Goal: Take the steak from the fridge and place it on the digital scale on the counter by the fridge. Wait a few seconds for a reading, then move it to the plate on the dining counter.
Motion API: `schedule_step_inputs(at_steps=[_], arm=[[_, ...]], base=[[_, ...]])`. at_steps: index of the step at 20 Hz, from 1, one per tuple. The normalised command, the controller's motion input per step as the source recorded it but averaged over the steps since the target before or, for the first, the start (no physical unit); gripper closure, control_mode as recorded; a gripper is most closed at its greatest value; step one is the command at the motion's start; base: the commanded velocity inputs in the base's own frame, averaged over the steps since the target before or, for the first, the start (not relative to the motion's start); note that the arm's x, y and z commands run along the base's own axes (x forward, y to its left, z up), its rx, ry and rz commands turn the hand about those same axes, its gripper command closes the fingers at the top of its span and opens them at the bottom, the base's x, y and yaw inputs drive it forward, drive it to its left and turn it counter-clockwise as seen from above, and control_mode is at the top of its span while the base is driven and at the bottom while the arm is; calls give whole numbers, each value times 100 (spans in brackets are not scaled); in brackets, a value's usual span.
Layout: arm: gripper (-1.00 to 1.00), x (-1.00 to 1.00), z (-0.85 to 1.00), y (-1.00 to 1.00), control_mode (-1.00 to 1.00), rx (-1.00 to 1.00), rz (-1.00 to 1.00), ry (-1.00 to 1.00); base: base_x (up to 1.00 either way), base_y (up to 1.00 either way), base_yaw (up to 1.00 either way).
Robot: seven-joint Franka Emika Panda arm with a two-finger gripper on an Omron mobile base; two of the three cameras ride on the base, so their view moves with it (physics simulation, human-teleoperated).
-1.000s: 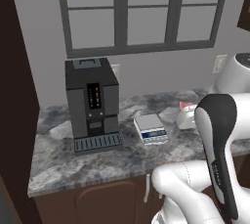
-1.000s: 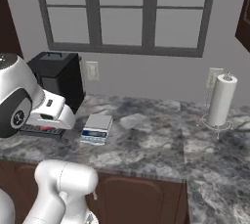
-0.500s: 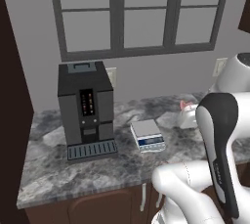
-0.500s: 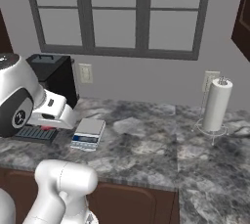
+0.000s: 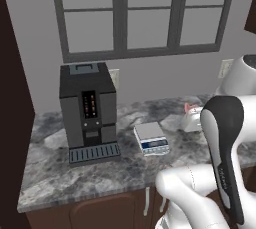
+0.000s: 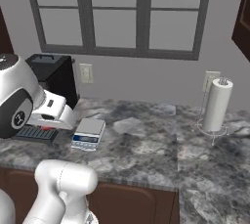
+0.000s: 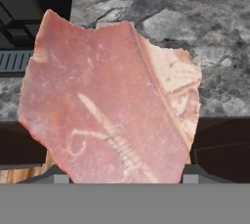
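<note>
**Steak in gripper, held above counter nr scale**

Gripper (image 7: 117,179) is clamped on the steak (image 7: 110,100); in hand view the pink-red slab sits between the two finger tips (image 7: 53,175) at bottom and covers most of the frame. In left base view a bit of the steak (image 5: 191,108) shows past the white hand, up off the counter (image 5: 75,173), toward its right end and nr the back edge.

Digital scale (image 5: 151,138) lies flat on the counter, mid-depth, just right of the black coffee machine (image 5: 88,111), w/ nothing on its platform. Display strip faces the front edge. In right base view the scale (image 6: 88,133) is just right of the robot's hand, coffee machine (image 6: 51,74) behind at the wall.

Coffee machine stands at the back-left part of the counter, drip tray toward the front. Paper towel roll (image 6: 216,104) stands upright on its holder nr the back edge, well apart from the scale, on the right stretch of counter. Window (image 6: 119,12) above the back wall; dark wood cabinet doors below the front edge.
</note>
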Motion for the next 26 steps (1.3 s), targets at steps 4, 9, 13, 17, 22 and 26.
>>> schedule_step_inputs(at_steps=[4,9,13,17,22,26], arm=[[100,49,-27,0,-100,1,10,6],[100,72,-34,0,-100,3,18,9],[100,77,-55,0,-100,0,12,0],[100,95,-64,0,-100,0,7,0],[100,98,-83,0,-100,0,7,8],[100,89,-83,0,-100,0,6,7]], base=[[0,0,0],[0,0,0],[0,0,0],[0,0,0],[0,0,0],[0,0,0]])
